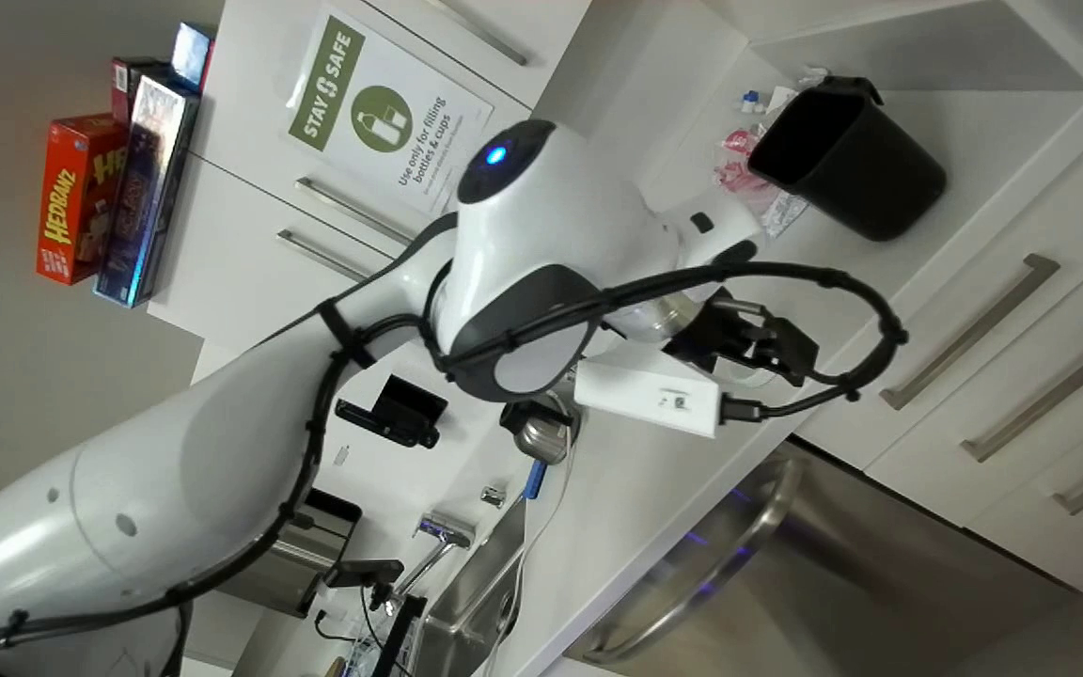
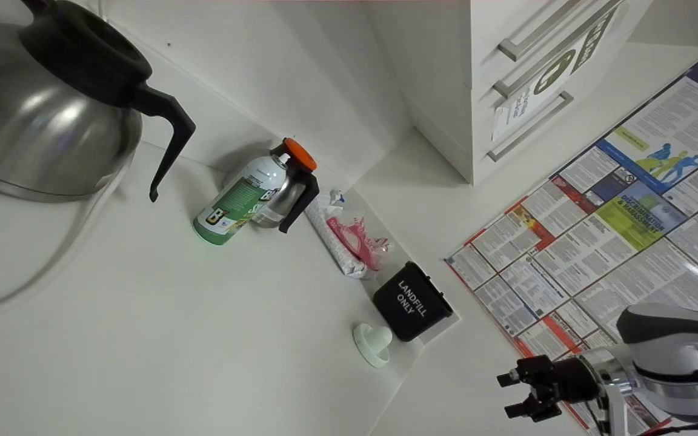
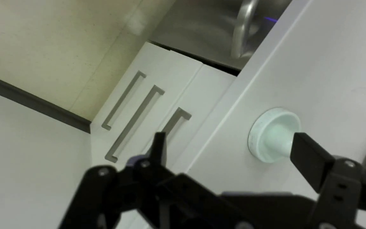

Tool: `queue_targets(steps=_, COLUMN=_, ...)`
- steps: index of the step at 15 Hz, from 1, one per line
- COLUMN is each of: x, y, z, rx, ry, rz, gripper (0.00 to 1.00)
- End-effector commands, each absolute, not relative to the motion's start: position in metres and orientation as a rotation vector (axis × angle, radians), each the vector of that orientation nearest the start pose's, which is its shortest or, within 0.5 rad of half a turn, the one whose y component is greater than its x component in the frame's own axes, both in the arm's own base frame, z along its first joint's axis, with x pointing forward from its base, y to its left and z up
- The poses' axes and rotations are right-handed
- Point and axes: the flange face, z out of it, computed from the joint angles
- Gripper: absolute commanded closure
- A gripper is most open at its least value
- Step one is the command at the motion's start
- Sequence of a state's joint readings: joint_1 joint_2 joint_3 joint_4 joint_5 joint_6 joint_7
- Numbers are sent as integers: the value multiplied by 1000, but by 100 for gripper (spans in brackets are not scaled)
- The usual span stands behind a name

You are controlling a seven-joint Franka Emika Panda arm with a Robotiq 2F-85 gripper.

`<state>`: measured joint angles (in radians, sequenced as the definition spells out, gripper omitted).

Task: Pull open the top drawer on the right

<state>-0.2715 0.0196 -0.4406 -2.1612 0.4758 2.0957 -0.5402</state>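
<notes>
Gripper (image 3: 229,138) spread wide and empty, presumably to straddle the bar handle (image 3: 172,121), I hang above the counter (image 3: 313,79); the top drawer (image 3: 206,92) sits closed just beneath the counter's front edge.

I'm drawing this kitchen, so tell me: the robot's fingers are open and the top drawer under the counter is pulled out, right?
Not quite: the top drawer is shut, as the wrist view shows. The robot's fingers are open.
</notes>
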Motion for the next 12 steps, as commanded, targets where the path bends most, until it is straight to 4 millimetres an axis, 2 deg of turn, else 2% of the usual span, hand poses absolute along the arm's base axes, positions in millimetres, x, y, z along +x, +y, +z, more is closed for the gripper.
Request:
queue_targets(steps=1, x=449, y=-355, z=346, rx=-2612, ry=521, rz=-323, gripper=0)
queue_targets(steps=4, x=460, y=-369, z=310, rx=-2486, ry=563, rz=-399, gripper=0)
queue_targets(steps=6, x=458, y=-371, z=292, rx=-2462, ry=627, rz=-396, gripper=0)
queue_targets(steps=7, x=454, y=-364, z=297, rx=-2491, ry=602, rz=-376, gripper=0)
queue_targets(steps=9, x=454, y=-369, z=283, rx=-2478, ry=630, rz=-360, gripper=0)
queue_targets(steps=12, x=456, y=-370, z=284, rx=-2480, ry=627, rz=-366, gripper=0)
